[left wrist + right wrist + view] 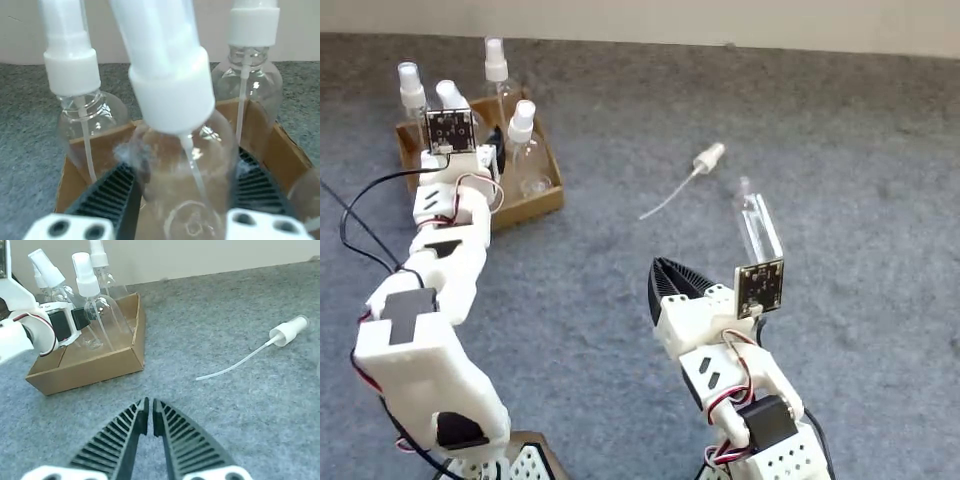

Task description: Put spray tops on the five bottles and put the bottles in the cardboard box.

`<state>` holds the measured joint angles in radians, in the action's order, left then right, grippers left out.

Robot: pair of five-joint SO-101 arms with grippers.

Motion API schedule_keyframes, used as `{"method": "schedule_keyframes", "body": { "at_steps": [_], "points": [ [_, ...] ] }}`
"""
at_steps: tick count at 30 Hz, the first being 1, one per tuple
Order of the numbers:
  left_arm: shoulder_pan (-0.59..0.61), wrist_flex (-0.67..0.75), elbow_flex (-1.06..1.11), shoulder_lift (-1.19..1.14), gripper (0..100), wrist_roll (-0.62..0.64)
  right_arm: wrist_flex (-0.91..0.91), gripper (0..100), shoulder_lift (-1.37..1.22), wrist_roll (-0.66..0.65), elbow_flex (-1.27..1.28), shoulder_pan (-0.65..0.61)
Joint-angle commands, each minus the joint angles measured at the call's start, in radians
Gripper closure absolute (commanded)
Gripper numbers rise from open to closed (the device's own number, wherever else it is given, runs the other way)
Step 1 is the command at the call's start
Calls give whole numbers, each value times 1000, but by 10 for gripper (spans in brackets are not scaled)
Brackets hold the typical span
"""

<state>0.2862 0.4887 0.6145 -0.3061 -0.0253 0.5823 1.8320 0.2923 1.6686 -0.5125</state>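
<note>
— What carries the scene?
— We see a grey, felt-like table covering [840,120]. A shallow brown cardboard box [538,205] sits on it toward the far left corner.
— And out in the open?
— We find a loose white spray top with a long thin dip tube [708,158] lying flat near the middle, well apart from the box. Near it, toward the near edge, is a slim clear plastic bottle without a top [756,215]; we cannot tell whether it stands or lies.
</note>
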Motion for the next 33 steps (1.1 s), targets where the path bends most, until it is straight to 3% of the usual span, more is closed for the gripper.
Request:
{"method": "schedule_keyframes", "body": {
  "at_steps": [1,27,33],
  "points": [
    [8,26,-94,-33,864,-8,4,985,7,3,174,16],
    [39,-2,-137,-134,854,-86,5,985,7,3,173,16],
    [42,-58,-134,-134,693,-86,5,985,7,3,173,16]
  ]
}}
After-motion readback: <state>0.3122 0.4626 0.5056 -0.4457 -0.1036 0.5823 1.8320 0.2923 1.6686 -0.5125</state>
